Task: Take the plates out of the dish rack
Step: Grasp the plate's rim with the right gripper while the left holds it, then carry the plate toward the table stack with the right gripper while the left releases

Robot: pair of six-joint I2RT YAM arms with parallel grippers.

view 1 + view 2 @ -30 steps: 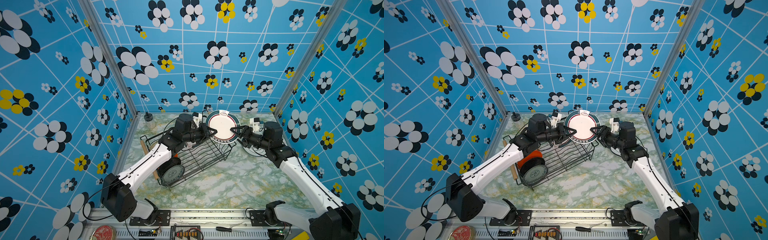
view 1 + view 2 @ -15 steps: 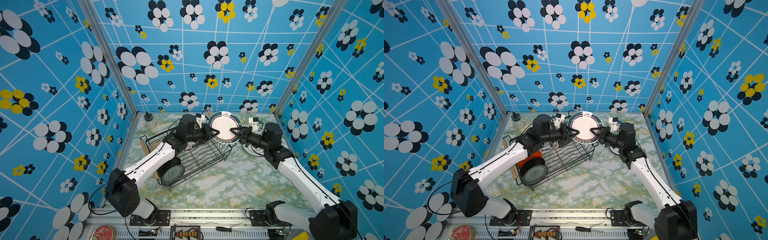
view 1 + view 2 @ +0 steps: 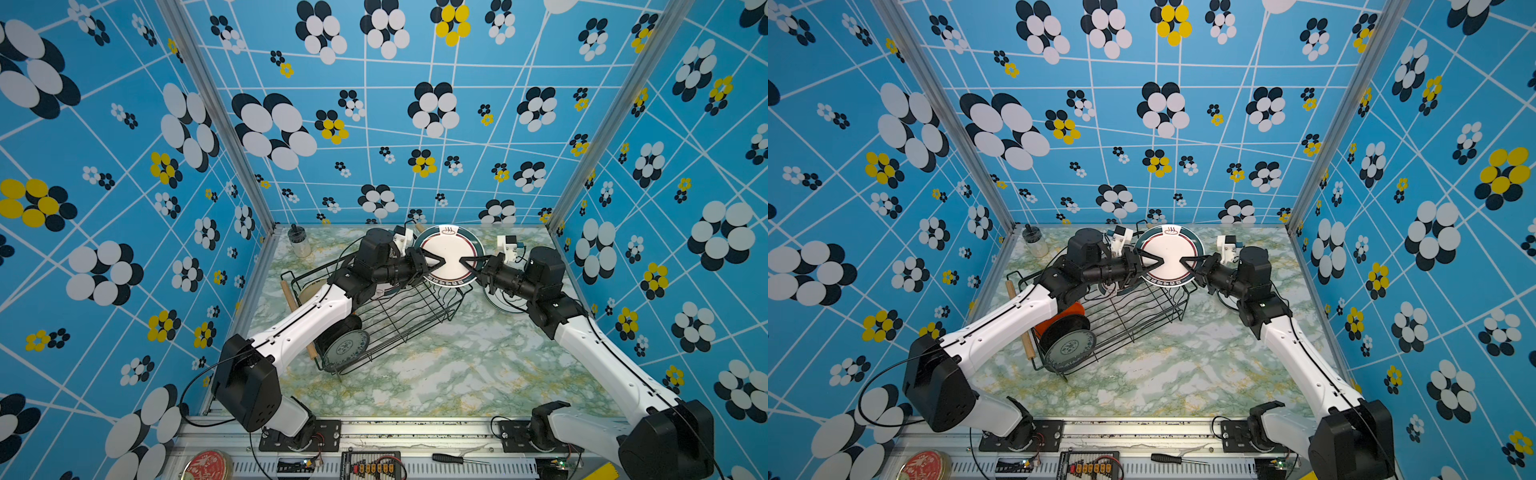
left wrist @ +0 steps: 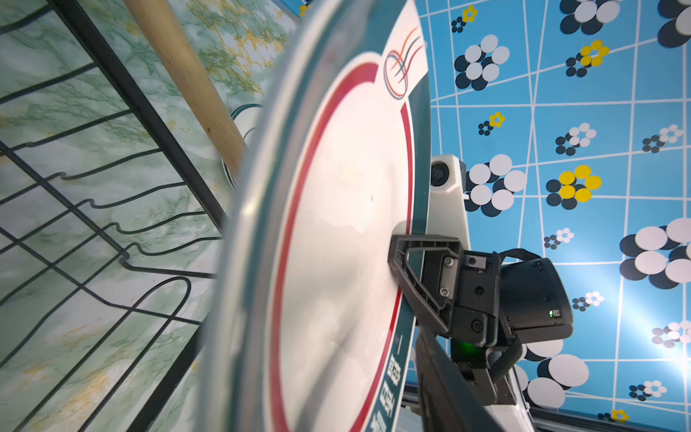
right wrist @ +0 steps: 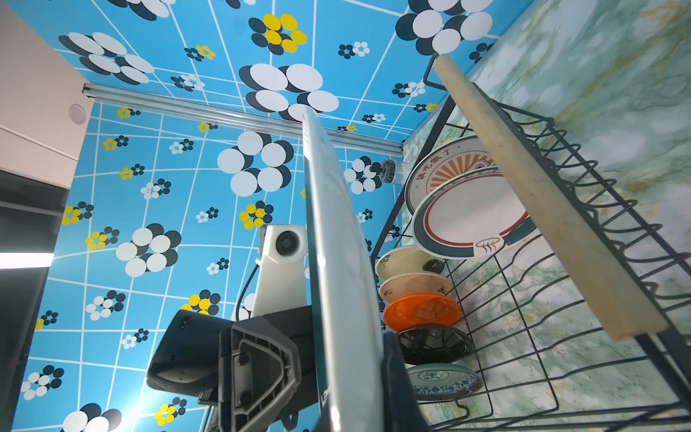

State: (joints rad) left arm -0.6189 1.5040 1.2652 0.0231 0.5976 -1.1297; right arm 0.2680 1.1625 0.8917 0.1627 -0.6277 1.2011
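A large white plate (image 3: 451, 249) (image 3: 1169, 251) with a dark green rim and red ring is held tilted up over the far right end of the black wire dish rack (image 3: 399, 324) (image 3: 1125, 320). My right gripper (image 3: 466, 262) (image 3: 1185, 262) is shut on the plate's right rim. In the right wrist view the plate (image 5: 336, 243) is edge-on, with one dark finger (image 5: 402, 374) pressed on it. My left gripper (image 3: 438, 262) (image 3: 1156, 262) is at the left rim, open. In the left wrist view its finger (image 4: 445, 381) stands off the plate's face (image 4: 336, 224). Several smaller plates (image 5: 422, 310) stand in the rack.
Another white plate (image 3: 496, 300) lies flat on the marble table under my right arm. A glass jar (image 3: 298, 243) stands at the back left corner. The rack's wooden handle (image 3: 297, 316) is on its left. A red tin (image 3: 208, 465) and a screwdriver (image 3: 457, 459) lie on the front rail.
My right gripper has closed on the plate's right rim. My left gripper, shut on the left rim before, has opened. The plate has hardly moved.
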